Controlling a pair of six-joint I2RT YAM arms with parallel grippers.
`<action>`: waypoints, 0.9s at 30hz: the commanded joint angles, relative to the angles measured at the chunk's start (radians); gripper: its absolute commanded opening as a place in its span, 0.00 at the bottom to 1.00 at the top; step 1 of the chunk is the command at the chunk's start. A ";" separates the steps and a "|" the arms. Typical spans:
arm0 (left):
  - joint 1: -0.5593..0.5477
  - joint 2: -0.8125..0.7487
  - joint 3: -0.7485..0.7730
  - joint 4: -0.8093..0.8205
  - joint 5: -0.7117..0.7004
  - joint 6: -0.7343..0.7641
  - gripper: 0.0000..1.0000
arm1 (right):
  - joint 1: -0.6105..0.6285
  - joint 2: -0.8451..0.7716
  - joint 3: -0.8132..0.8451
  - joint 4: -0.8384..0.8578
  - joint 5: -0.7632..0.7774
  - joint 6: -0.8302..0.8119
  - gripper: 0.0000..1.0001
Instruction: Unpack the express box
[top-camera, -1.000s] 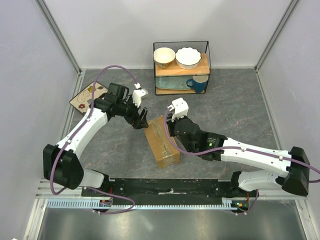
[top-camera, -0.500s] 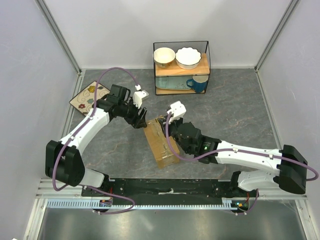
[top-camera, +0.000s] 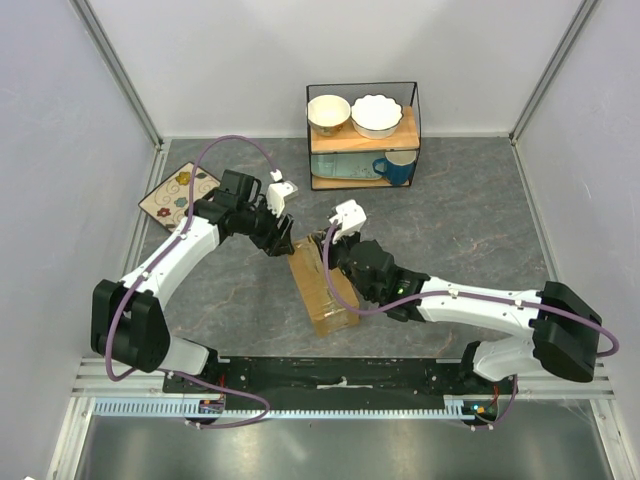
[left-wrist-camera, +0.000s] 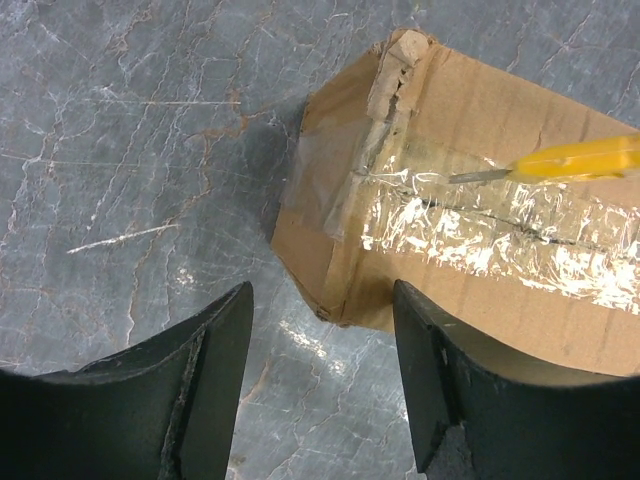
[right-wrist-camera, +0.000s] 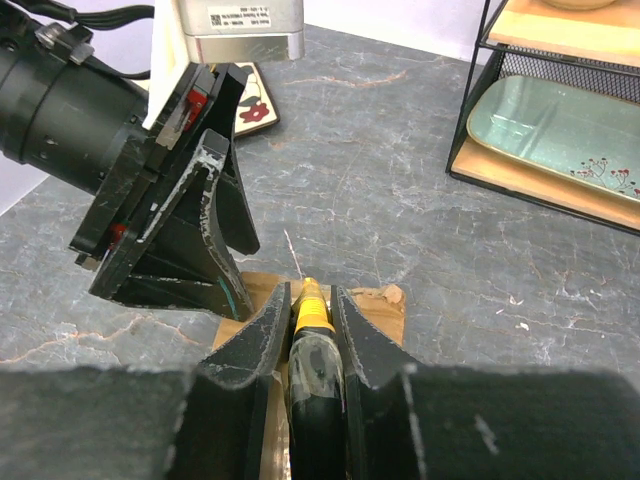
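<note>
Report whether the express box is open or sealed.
The express box is sealed: its flaps lie shut, clear tape covers the top seam; the yellow utility knife has its blade tip at the tape.

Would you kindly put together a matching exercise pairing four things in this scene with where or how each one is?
Things:
1 utility knife
2 express box
3 blue mug
4 left gripper

States:
A open, near the box's end
B clamped in the right gripper
C on the table, top seam taped
D in the wire rack, lower level

Pairs: 1-B, 2-C, 3-D, 4-A
</note>
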 joint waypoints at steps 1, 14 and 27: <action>0.000 0.023 -0.044 0.010 -0.043 0.000 0.64 | -0.011 0.039 0.013 0.063 -0.032 0.010 0.00; 0.000 0.023 -0.058 0.008 -0.053 0.011 0.63 | -0.014 0.055 0.003 0.032 -0.032 0.006 0.00; 0.000 0.019 -0.070 0.010 -0.051 0.010 0.63 | -0.014 0.046 0.026 0.012 -0.022 -0.026 0.00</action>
